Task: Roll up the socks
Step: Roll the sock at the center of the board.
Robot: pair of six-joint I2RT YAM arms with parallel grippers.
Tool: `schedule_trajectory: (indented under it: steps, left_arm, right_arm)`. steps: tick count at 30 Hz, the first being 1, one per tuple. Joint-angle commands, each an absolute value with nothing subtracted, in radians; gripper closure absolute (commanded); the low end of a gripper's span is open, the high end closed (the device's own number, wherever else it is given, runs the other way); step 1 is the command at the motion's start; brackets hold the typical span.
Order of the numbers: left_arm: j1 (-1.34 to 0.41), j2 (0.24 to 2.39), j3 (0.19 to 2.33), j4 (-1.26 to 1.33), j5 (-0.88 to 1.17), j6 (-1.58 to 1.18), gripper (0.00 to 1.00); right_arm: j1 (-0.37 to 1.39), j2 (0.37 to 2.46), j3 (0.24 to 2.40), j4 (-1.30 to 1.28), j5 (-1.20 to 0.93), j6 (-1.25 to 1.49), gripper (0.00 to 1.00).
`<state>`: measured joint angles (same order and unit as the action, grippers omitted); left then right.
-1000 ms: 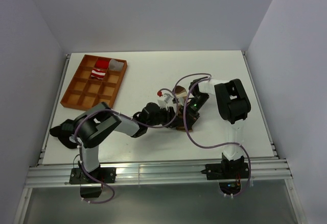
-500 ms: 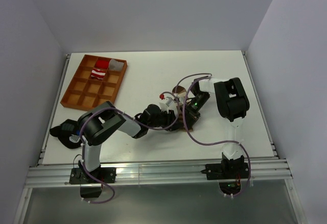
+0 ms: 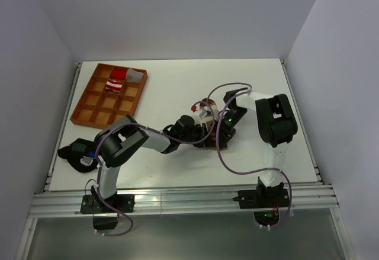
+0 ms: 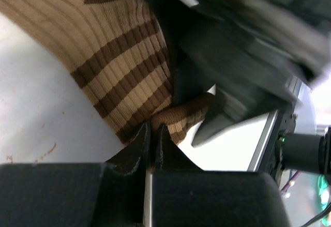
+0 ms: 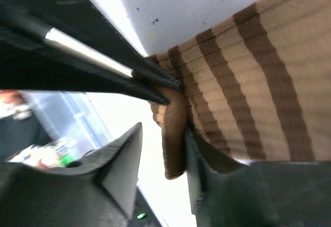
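At the table (image 3: 172,85) middle, the left jaws have just pinched the brown sock (image 4: 124,66) at its folded edge, and the right jaws have spread, only straddling it. I judge the hold passes to the left, so rolling can continue. The red sock (image 3: 115,83) lies in the tray (image 3: 86,111), far row.

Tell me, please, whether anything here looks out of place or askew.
Nothing looks spilled or damaged. Only the brown-and-tan sock is askew: one edge is bunched into a fold, pinched by the left end effector.
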<state>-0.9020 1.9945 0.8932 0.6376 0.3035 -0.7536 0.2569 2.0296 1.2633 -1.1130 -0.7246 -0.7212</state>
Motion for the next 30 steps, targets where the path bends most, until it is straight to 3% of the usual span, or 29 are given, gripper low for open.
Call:
schedule_trajectory:
  steps: [1,10,22,30]
  left_arm:
    - [-0.91,2.049,0.955,0.355,0.265,-0.795,1.0]
    - [-0.865,2.037,1.006,0.146,0.316,-0.85,1.0]
    - [-0.802,2.103,1.193,-0.228,0.521,-0.812,1.0]
    - [-0.781,2.194,1.301,-0.327,0.607,-0.799,1.0]
  right_arm:
    - [0.253,1.882,1.215,-0.936,-0.649,-0.697,0.54]
    - [0.193,1.652,1.111,-0.772,-0.545,-0.586,0.47]
    - [0.172,1.387,0.884,-0.669,-0.566,-0.813,0.46]
    - [0.315,1.226,0.718,-0.568,-0.508,-0.873,0.46]
